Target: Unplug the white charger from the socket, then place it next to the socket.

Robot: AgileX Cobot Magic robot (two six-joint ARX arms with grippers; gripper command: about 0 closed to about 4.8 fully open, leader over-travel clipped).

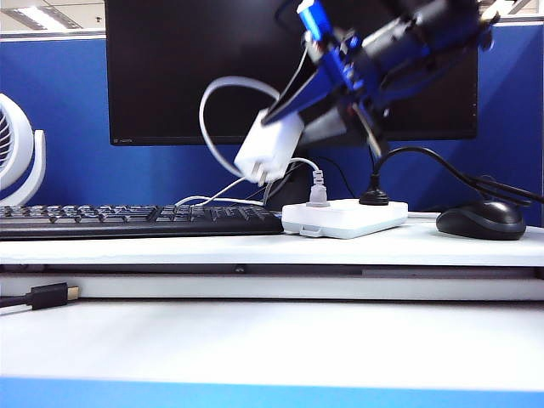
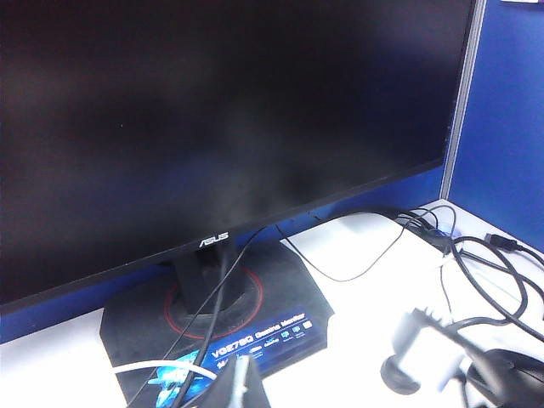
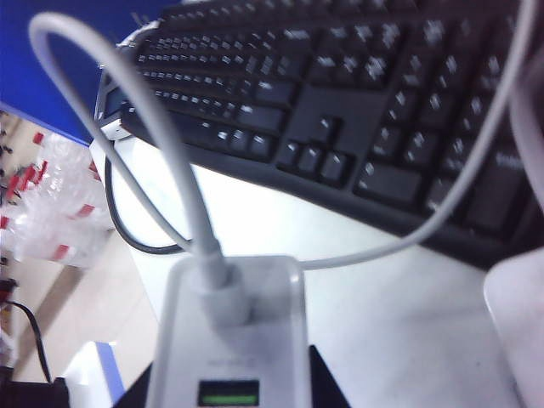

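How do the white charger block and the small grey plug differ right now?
The white rectangular plastic charger block is out of the flat white power strip, tilted in the air in the right pincer; the small grey plug sits upright, seated in the strip. The charger is clearly bigger. Both trail cables.

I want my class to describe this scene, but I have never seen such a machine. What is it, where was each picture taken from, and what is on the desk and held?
It is a two-armed robot. One picture looks across the desk; the others come from cameras on each wrist. The right end effector holds the white charger, lifted clear of the socket, where a grey plug and black plug remain. A keyboard, mouse and monitor stand nearby. The left end effector is empty.
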